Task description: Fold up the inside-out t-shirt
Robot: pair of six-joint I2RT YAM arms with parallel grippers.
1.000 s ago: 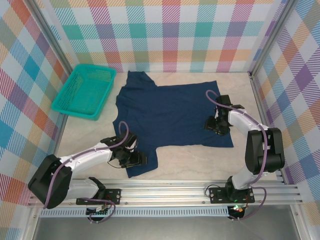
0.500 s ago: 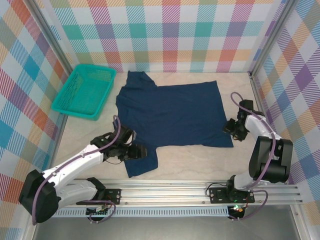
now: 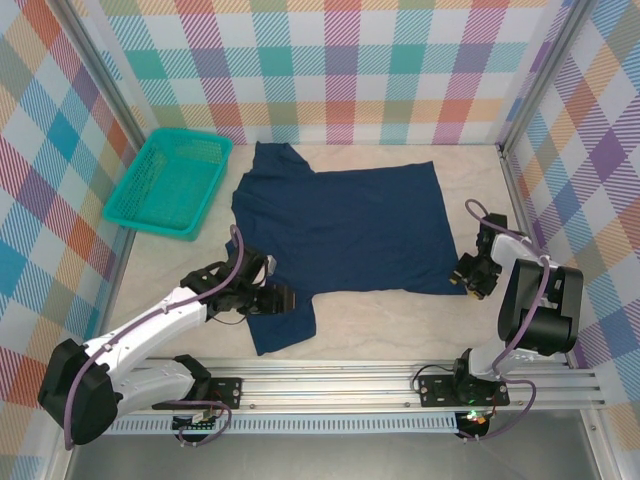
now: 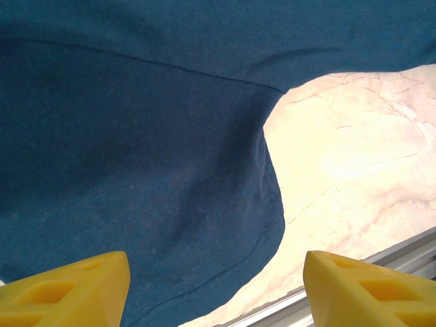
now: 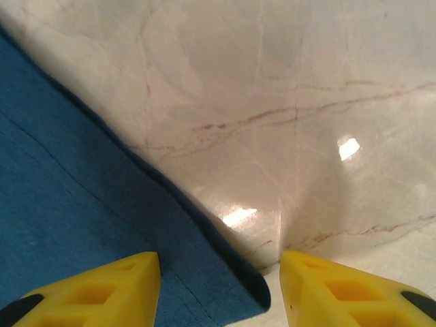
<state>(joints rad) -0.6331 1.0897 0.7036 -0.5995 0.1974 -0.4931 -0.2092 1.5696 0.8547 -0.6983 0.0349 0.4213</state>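
- Tabletop [image 3: 400, 320], pale with marble veining, carries everything; both arms reach out over it from the near rail.
- One inside-out t-shirt [image 3: 340, 230], dark navy, lies flat and spread on the table between the two grippers. Its collar end is toward the left gripper's side and its hem toward the right gripper's side.
- One teal mesh basket [image 3: 150, 226] sits well beyond the left gripper, apart from the shirt's far sleeve.
- Left gripper [image 3: 280, 300] is one of two and stands over the shirt's near sleeve. In the left wrist view the left gripper [image 4: 218, 286] is spread wide. The t-shirt [image 4: 136, 150] lies under one yellow finger [image 4: 68, 289] and across most of the gap. The other finger is over bare table, and the sleeve's curved hem runs between them. The tips do not touch the cloth.
- Right gripper [image 3: 464, 274] sits at the shirt's hem edge, by its near corner. In the right wrist view the right gripper [image 5: 218, 286] is also spread apart. The t-shirt [image 5: 68, 204] corner lies in the gap between the fingers, with bare table ahead.
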